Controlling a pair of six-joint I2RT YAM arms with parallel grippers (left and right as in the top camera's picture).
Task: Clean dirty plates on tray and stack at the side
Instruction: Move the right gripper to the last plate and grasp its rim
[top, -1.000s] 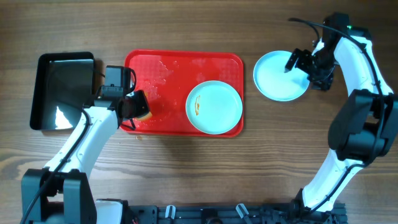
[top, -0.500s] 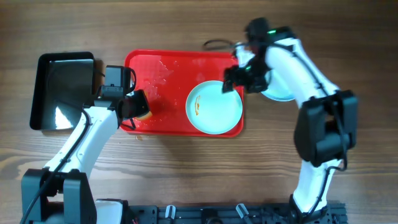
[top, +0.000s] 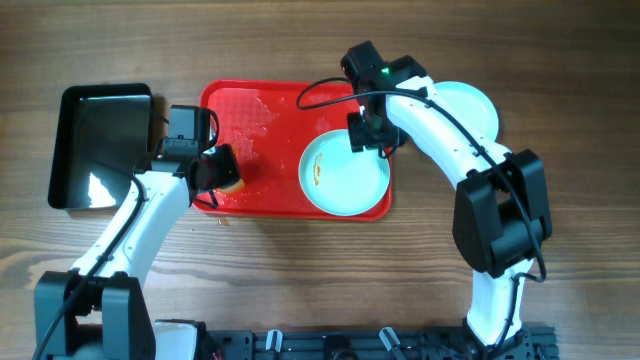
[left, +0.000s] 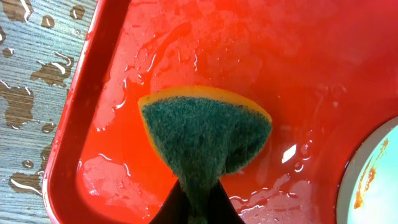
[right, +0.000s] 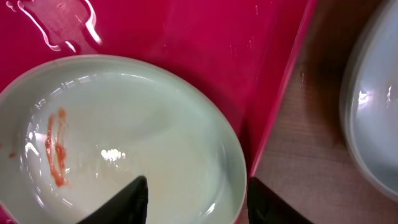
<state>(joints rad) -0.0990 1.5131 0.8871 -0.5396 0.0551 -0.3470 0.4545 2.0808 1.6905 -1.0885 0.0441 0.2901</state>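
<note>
I'd lower my right hand, fingers spread, to straddle the rim of the smeared plate squarely in the right half of the tray before closing. The arm reaches in from the tray's right. My left hand pinches the sponge at the tray's left end.

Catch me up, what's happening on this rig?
The left end effector pinches a green-and-yellow sponge at the wet left end of the red tray. The right end effector hovers open above the rim of the smeared plate on the tray. A clean-looking plate sits on the table beside the tray; whether it's a stack, I can't tell.
</note>
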